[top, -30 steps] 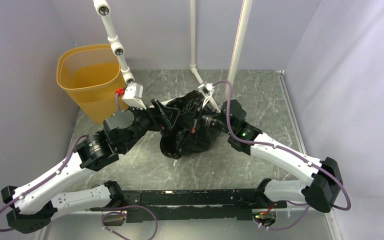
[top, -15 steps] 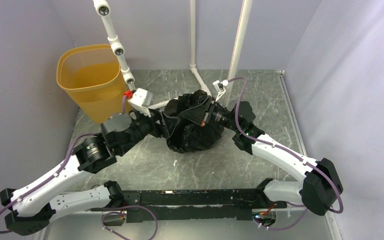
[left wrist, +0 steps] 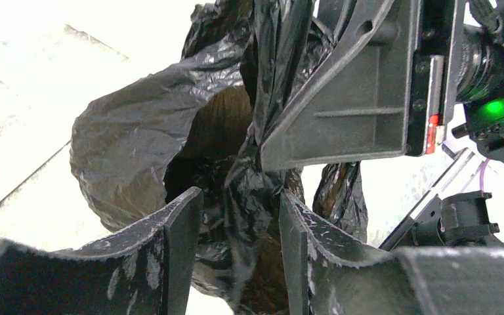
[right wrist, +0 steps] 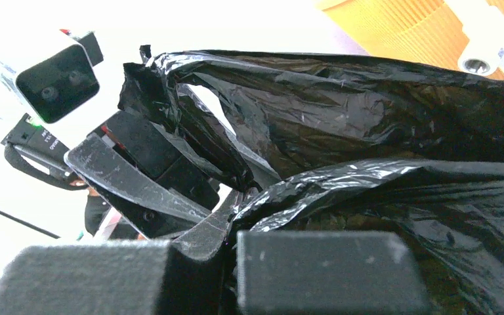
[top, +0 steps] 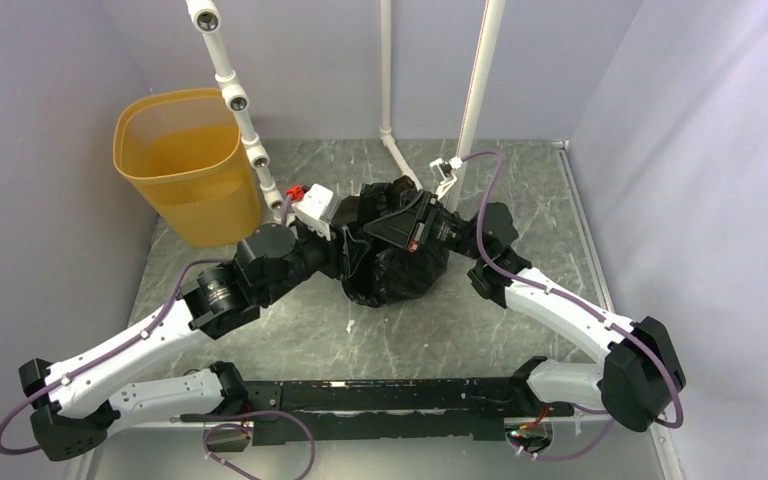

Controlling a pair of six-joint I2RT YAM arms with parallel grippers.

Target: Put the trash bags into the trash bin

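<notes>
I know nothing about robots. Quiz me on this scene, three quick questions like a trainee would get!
1. True or false: the black trash bag already lies inside the yellow bin.
2. Which claw is pinched shut on the bag? A) left claw B) right claw C) neither
3. Fill in: the bin stands at the table's far ____ corner.
Key: 1 false; 2 B; 3 left.

We record plain lavender-grey walls (top: 50, 60) enclosing a grey marbled counter (top: 300, 330); white pipes (top: 385, 70) stand at rear; lighting even.
</notes>
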